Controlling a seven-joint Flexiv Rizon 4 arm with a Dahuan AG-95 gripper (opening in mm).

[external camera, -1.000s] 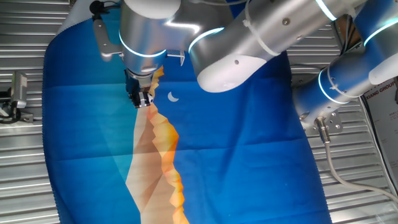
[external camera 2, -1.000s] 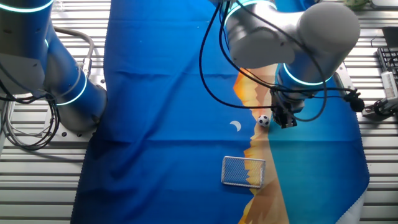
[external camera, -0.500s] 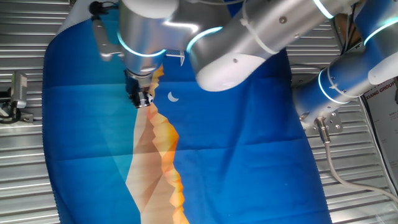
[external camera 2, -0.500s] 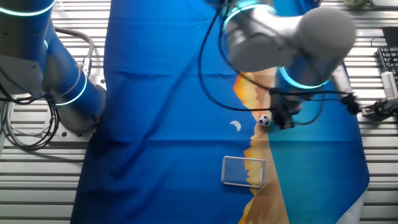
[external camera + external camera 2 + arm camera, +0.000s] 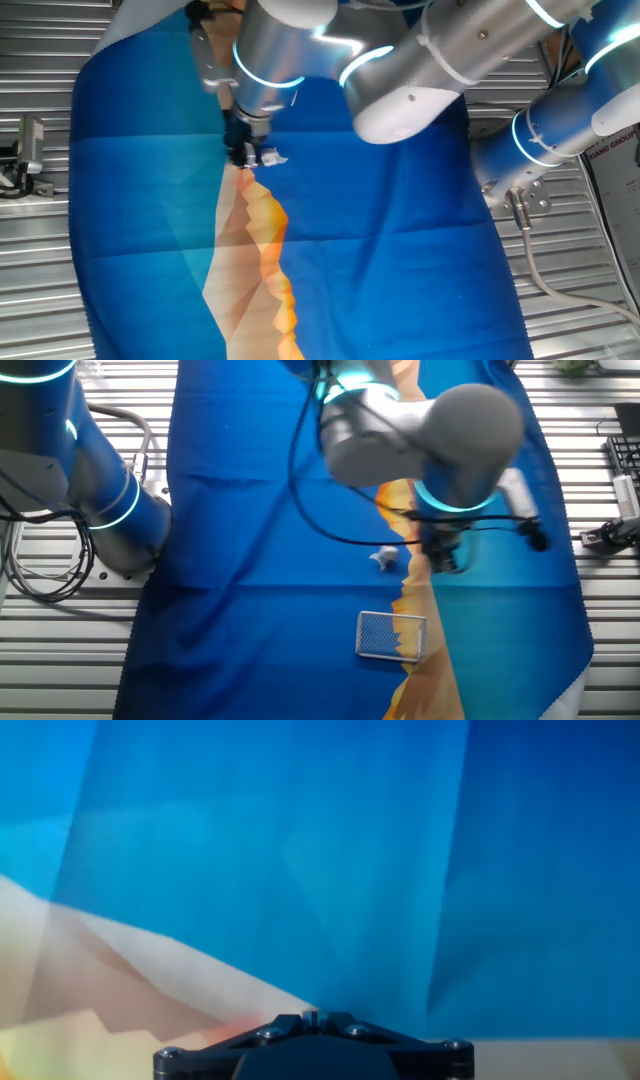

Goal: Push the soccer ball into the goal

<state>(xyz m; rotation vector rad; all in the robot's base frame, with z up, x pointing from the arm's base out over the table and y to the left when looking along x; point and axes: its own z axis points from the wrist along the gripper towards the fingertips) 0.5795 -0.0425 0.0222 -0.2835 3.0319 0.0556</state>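
The pincer (image 5: 447,558) had swept leftward, jaws seemingly closed, gripping nothing; the tiny black-patched white soccer ball (image 5: 385,558) now sat centre-frame, above the pale mesh-netted goal (image 5: 391,635)

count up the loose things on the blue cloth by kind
soccer ball: 1 (blurred, next to the printed crescent)
goal: 1
total: 2
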